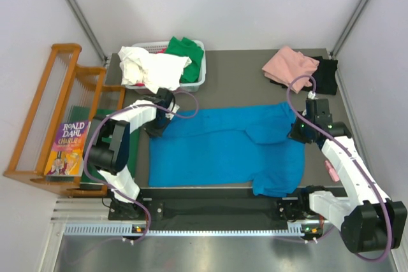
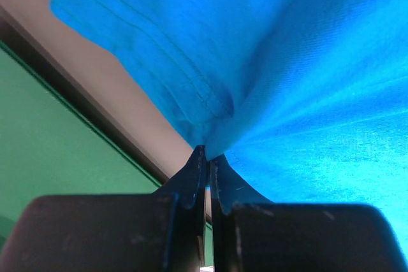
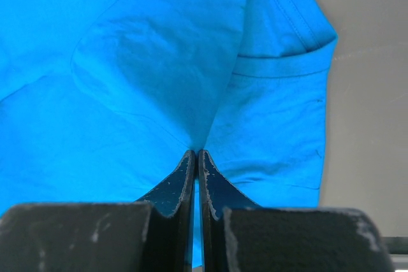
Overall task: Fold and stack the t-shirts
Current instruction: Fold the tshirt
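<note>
The blue t-shirt point(image 1: 223, 148), not yet folded, is pinched at opposite ends by the clamped-shut left gripper point(image 2: 205, 152) and right gripper point(image 3: 194, 152), while the white t-shirt point(image 1: 148, 65) and green t-shirt point(image 1: 188, 55) are left in the basket point(image 1: 199, 83).

A blue tee point(image 1: 217, 148), pink tee point(image 1: 290, 65), seemingly black tee point(image 1: 327, 76).

- Blue t-shirt point(image 1: 223, 148): spread flat between the two sets of fingers.
- Left gripper point(image 1: 157, 127): at its far left corner.
- Right gripper point(image 1: 298, 133): at its right edge.
- Pink t-shirt point(image 1: 290, 67), black t-shirt point(image 1: 326, 74): heaped beyond the right fingers.
- Basket point(image 1: 202, 68) holding white t-shirt point(image 1: 150, 65) and green t-shirt point(image 1: 186, 52): beyond the left fingers.
- Book point(image 1: 69, 148) on wooden rack point(image 1: 65, 55): outboard of the left fingers.
</note>
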### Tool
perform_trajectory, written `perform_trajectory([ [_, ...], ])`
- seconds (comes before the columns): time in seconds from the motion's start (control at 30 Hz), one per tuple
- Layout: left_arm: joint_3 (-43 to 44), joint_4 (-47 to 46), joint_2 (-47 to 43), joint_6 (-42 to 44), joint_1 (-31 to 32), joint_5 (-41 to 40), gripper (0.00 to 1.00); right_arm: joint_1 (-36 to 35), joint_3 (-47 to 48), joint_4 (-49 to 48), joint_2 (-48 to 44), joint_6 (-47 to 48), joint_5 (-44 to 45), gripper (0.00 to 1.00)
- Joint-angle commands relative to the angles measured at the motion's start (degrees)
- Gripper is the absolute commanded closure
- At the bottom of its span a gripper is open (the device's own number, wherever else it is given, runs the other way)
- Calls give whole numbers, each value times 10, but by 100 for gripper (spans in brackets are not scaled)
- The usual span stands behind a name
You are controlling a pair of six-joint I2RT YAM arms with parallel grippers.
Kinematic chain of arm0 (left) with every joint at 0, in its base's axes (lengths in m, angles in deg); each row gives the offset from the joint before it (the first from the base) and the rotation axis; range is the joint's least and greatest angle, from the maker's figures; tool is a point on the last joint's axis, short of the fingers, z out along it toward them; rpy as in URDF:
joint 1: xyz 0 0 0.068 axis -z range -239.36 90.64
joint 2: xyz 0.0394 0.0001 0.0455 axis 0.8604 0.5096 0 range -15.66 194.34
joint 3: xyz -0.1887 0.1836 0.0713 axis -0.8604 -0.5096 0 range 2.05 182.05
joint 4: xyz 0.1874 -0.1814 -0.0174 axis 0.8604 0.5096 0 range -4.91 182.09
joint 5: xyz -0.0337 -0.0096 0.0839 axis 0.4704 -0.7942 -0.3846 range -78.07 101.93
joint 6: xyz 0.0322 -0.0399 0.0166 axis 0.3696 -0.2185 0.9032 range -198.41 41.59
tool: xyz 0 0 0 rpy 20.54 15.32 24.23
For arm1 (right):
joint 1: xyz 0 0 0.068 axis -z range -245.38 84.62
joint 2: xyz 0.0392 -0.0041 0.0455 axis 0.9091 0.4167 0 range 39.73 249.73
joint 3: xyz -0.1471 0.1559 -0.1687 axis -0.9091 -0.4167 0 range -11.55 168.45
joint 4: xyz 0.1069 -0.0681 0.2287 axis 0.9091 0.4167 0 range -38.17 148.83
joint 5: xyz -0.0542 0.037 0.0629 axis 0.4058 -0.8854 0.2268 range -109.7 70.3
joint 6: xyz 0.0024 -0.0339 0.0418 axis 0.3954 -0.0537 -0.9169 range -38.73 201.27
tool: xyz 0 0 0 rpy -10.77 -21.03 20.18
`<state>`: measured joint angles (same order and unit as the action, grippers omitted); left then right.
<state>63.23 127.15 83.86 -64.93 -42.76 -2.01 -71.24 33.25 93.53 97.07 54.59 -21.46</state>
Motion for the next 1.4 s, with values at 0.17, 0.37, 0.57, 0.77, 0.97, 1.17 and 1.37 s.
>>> perform_trajectory([
  [0.17,74,39,-34,9,-3,-5,100,-4,114,15,14,11,14,100],
  [0.37,68,48,-49,9,-3,5,100,-4,109,24,6,10,14,100],
  [0.57,15,24,-59,9,-3,9,100,-4,48,21,-21,8,14,100],
  [0.77,-30,-14,-36,9,-3,14,100,-12,-20,4,-46,-13,10,100],
  [0.97,-9,-13,-23,4,-3,14,100,-11,23,18,-35,-8,14,100],
  [1.17,2,-1,-33,0,-3,22,100,-12,-8,17,-35,-27,-2,100],
  [1.37,11,9,-38,2,-3,22,100,-12,36,29,-31,-34,-5,100],
])
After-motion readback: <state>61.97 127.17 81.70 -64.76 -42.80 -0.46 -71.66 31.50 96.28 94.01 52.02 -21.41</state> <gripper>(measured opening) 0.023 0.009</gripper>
